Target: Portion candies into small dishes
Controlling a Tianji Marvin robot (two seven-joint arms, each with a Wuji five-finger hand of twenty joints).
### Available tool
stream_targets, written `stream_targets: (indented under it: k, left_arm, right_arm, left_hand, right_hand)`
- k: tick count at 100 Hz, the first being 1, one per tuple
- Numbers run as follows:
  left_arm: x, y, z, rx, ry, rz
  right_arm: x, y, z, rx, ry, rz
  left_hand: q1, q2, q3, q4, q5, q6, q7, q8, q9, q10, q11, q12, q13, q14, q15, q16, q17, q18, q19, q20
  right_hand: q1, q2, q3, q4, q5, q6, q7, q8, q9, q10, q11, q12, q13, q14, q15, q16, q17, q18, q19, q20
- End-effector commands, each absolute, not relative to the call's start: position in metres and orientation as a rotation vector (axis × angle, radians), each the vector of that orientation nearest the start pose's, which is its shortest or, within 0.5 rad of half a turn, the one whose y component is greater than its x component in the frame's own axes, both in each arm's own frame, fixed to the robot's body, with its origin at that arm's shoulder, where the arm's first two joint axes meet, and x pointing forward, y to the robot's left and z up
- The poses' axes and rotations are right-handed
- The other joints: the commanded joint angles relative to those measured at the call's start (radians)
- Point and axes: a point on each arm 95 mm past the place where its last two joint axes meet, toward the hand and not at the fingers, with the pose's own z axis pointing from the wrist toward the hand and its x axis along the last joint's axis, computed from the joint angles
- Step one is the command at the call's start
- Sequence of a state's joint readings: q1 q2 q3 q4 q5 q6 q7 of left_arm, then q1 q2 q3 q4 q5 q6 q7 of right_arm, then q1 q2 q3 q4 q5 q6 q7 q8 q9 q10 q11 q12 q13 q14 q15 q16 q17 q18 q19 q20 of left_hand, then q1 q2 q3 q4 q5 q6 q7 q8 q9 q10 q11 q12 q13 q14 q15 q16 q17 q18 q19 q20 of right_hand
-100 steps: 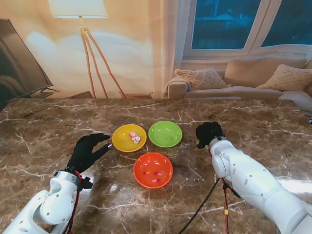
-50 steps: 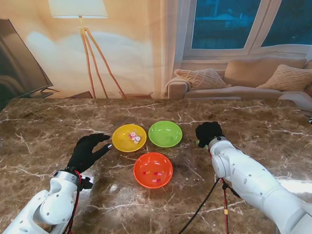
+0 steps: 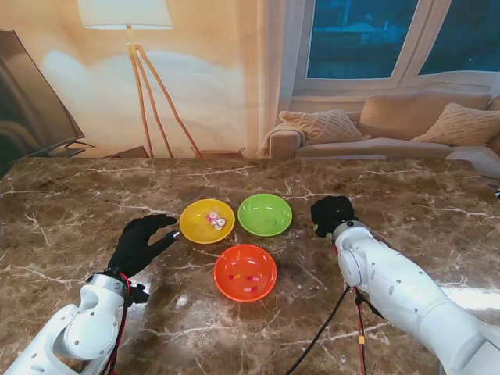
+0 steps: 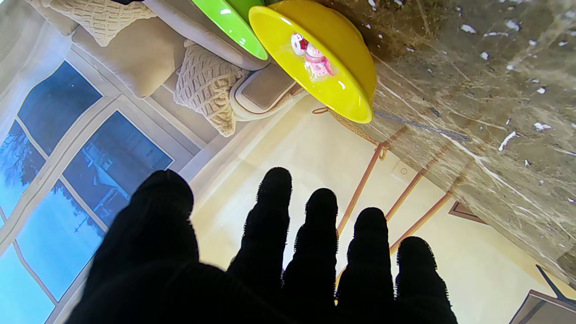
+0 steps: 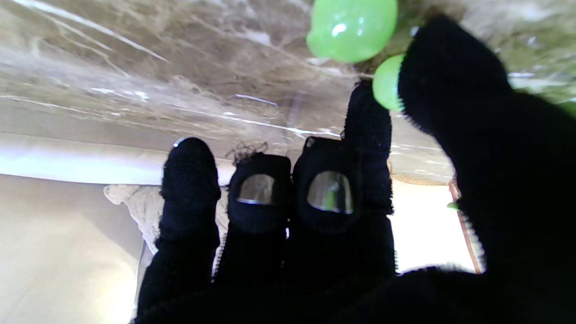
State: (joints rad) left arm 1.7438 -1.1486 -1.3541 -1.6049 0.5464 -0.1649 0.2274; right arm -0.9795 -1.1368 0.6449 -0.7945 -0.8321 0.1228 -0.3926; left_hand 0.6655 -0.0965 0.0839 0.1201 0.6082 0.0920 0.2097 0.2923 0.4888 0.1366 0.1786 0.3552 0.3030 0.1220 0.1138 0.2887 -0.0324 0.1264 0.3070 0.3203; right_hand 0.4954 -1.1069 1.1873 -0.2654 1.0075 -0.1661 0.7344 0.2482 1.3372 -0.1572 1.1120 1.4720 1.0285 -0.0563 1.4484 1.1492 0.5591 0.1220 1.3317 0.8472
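Stand view: three dishes sit close together mid-worktop (image 3: pixel 70 203), with one hand on either side of them.
Step in hand: my judgement is a candy transfer by the right hand (image 3: pixel 333 214), which hangs just to the right of the green dish (image 3: pixel 265 214).
Right hand state: in the right wrist view the thumb and forefinger (image 5: pixel 368 117) are pinched on a small pale-green piece (image 5: pixel 386 82), seemingly a candy; the other fingers are curled.
Left hand state: the left hand (image 3: pixel 141 243) holds nothing, fingers spread and pointing toward the yellow dish (image 3: pixel 206 221), near its rim but apart from it.
Yellow dish: holds a small heap of pink-and-white candies (image 3: pixel 215 220), farthest left of the three.
Green dish: just right of the yellow one; no candy can be made out in it from the stand view.
Orange dish: the orange dish (image 3: pixel 245 272) lies nearest to me, with a few small candies (image 3: pixel 250 279) on its floor.
Next move: likely carry the pinched piece over the green dish rim, then part thumb and forefinger so it drops inside.
What it calls for: a steady pinch on a tiny piece and enough height to pass the rim without nudging the dish.
Uncertain: a larger green blur in the right wrist view is too out of focus to name.
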Motion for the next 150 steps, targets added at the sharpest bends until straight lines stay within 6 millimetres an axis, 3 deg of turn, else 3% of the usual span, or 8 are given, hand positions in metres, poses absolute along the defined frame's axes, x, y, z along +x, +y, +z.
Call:
stream_targets:
  k: [1,7,38,52,86,100,124,150]
  left_arm:
    - [0.3598,0.0353,-0.3473,-1.6,0.995,-1.857]
    - [0.3598,0.0352,-0.3474,-1.601,0.996,-1.858]
    - [0.3599,0.0353,-0.3477,-1.601,0.996,-1.858]
    - [0.36,0.0352,-0.3478,-1.601,0.995,-1.859]
    - [0.3605,0.035,-0.3481,-1.605,0.995,-1.861]
    - [0.3605,0.0351,-0.3483,-1.605,0.995,-1.862]
    - [0.3607,0.0352,-0.3485,-1.604,0.994,-1.864]
    - [0.3608,0.0347,-0.349,-1.606,0.999,-1.867]
  right_arm:
    - [0.5091,-0.036,-0.3976,1.07,1.513,1.159]
    - [0.5089,-0.0361,-0.3976,1.069,1.51,1.161]
    - [0.5084,-0.0386,-0.3977,1.071,1.51,1.141]
    - [0.5089,-0.0389,-0.3969,1.066,1.507,1.139]
    - [0.5086,-0.0413,-0.3996,1.079,1.537,1.103]
    - [0.5087,-0.0418,-0.4012,1.089,1.547,1.096]
    - [0.5075,-0.043,-0.4034,1.114,1.565,1.077]
    - [0.5055,-0.0454,-0.4046,1.115,1.563,1.064]
  left_hand:
    - [-0.003,0.046,-0.032,-0.004,-0.003,-0.01,-0.002,0.02,0.016,0.015,-0.003,0.009,-0.003,-0.007,-0.015,0.008,-0.018,-0.015,-0.036,0.015]
    - [-0.002,0.045,-0.032,-0.004,-0.003,-0.009,-0.002,0.02,0.016,0.014,-0.003,0.009,-0.004,-0.008,-0.015,0.008,-0.018,-0.014,-0.036,0.015]
    - [-0.001,0.046,-0.031,-0.004,-0.004,-0.009,-0.003,0.02,0.015,0.014,-0.003,0.009,-0.003,-0.009,-0.015,0.008,-0.017,-0.014,-0.037,0.015]
    - [0.0,0.044,-0.031,-0.004,-0.004,-0.008,-0.003,0.02,0.016,0.014,-0.003,0.009,-0.003,-0.006,-0.015,0.008,-0.016,-0.014,-0.036,0.016]
    - [-0.001,0.046,-0.032,-0.006,-0.003,-0.008,-0.003,0.019,0.015,0.014,-0.003,0.009,-0.005,-0.007,-0.015,0.008,-0.018,-0.012,-0.037,0.015]
    - [0.0,0.046,-0.032,-0.006,-0.003,-0.007,-0.003,0.019,0.014,0.015,-0.003,0.009,-0.005,-0.008,-0.015,0.008,-0.018,-0.011,-0.037,0.016]
    - [0.0,0.047,-0.032,-0.006,-0.004,-0.006,-0.003,0.019,0.014,0.013,-0.003,0.009,-0.006,-0.007,-0.015,0.008,-0.017,-0.013,-0.036,0.017]
    - [0.0,0.047,-0.032,-0.006,-0.004,-0.007,-0.003,0.019,0.013,0.014,-0.003,0.009,-0.005,-0.007,-0.015,0.008,-0.018,-0.013,-0.036,0.016]
  right_hand:
    - [0.037,-0.011,-0.023,-0.061,0.024,-0.027,0.013,-0.018,0.051,-0.015,0.026,0.002,0.056,-0.022,0.035,-0.008,0.005,0.023,0.038,0.001]
    - [0.059,-0.003,-0.038,-0.082,0.017,-0.034,0.052,-0.041,0.06,-0.012,0.029,-0.001,0.063,-0.02,0.038,-0.009,0.011,0.024,0.043,0.001]
    - [0.086,0.012,-0.063,-0.097,0.008,-0.045,0.156,-0.108,0.073,-0.001,0.03,-0.001,0.073,-0.013,0.039,-0.013,0.016,0.03,0.05,-0.002]
    - [0.106,0.033,-0.094,-0.099,0.031,-0.078,0.286,-0.158,0.085,0.015,0.05,0.0,0.077,-0.009,0.043,-0.016,0.016,0.031,0.055,-0.002]
    - [0.107,0.04,-0.087,-0.095,-0.003,-0.058,0.264,-0.189,0.081,0.013,0.046,-0.01,0.064,-0.007,0.035,-0.016,0.007,0.032,0.047,-0.005]
    - [0.101,0.095,-0.075,-0.085,-0.034,-0.044,0.246,-0.204,0.056,0.011,0.031,-0.007,0.038,-0.011,0.026,-0.013,-0.012,0.027,0.033,-0.008]
    - [0.097,0.117,0.012,-0.028,-0.07,-0.024,0.161,-0.18,-0.007,0.011,-0.008,0.015,-0.019,-0.018,0.004,0.006,-0.054,0.018,-0.002,-0.003]
    - [0.099,0.097,-0.019,-0.049,-0.057,-0.044,0.197,-0.161,-0.006,0.013,-0.014,0.011,-0.015,-0.018,0.005,0.008,-0.049,0.021,-0.001,0.003]
